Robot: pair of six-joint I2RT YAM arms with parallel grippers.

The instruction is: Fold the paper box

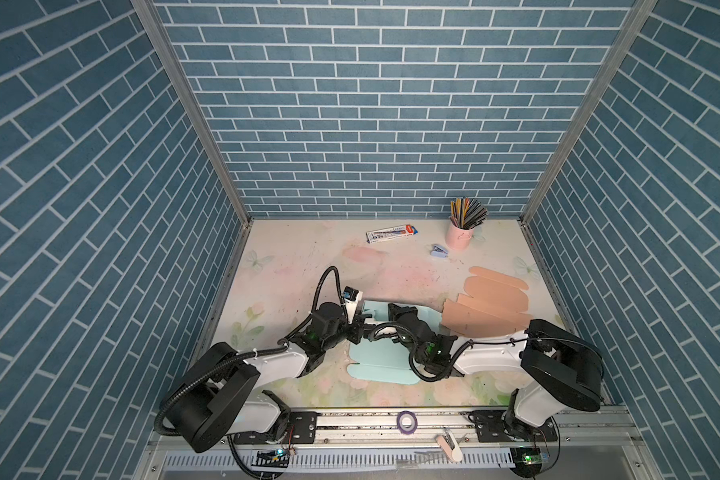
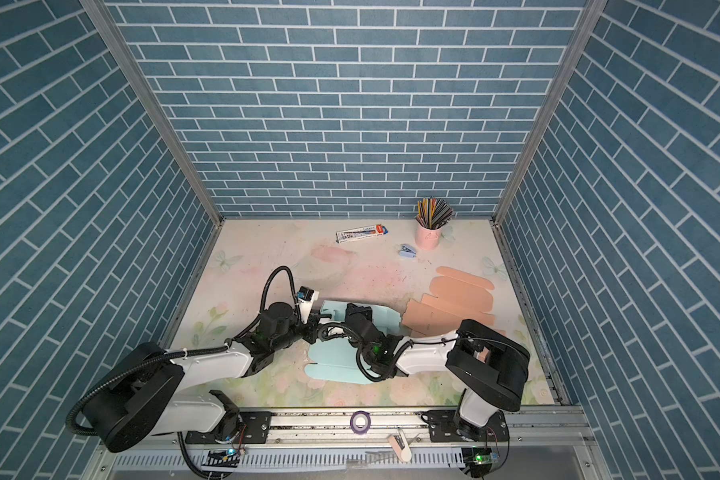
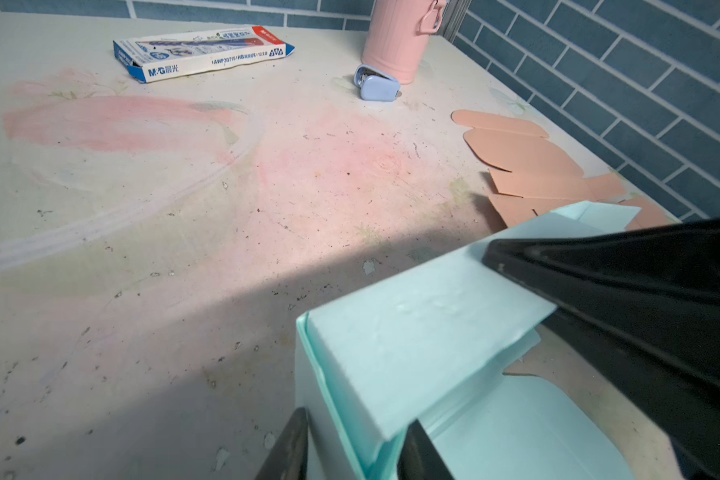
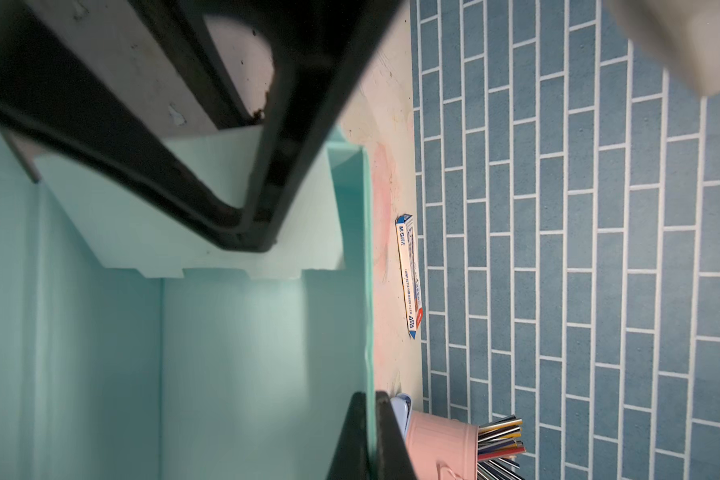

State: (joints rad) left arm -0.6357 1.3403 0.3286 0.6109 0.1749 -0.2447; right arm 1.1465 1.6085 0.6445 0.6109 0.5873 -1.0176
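Closest to the left wrist camera are the black fingertips of the left gripper [image 3: 356, 417]. They sit one on each side of a raised, doubled-over wall of the paper box [image 3: 412, 332] and are closing on it. The right gripper [image 4: 371, 399] is clenched on another thin upright wall of the same box, with one fingertip inside and one outside.

Paper box: mint green, partly erected. It rests on the table [image 1: 300, 266], and both grippers meet over it in both top views. A tabbed flap is folded down inside it. The panel [image 1: 375, 365] on the side toward the arm bases lies flat on the table.

Surroundings, referenced to the paper box:
- Peach card blank [image 1: 487, 303]: lies flat just beside the box on its right. Contact between the two cannot be determined.
- Pencil carton [image 1: 391, 233]: lies flat, well beyond the box.
- Pink cup [image 1: 459, 237]: stands upright and holds pencils, well beyond the box and to its right.
- Small blue stapler [image 1: 438, 250]: beyond the box and to its right.
- Purple tape roll [image 1: 406, 422]: lies on the rail [image 1: 350, 424] on the near side of the box.
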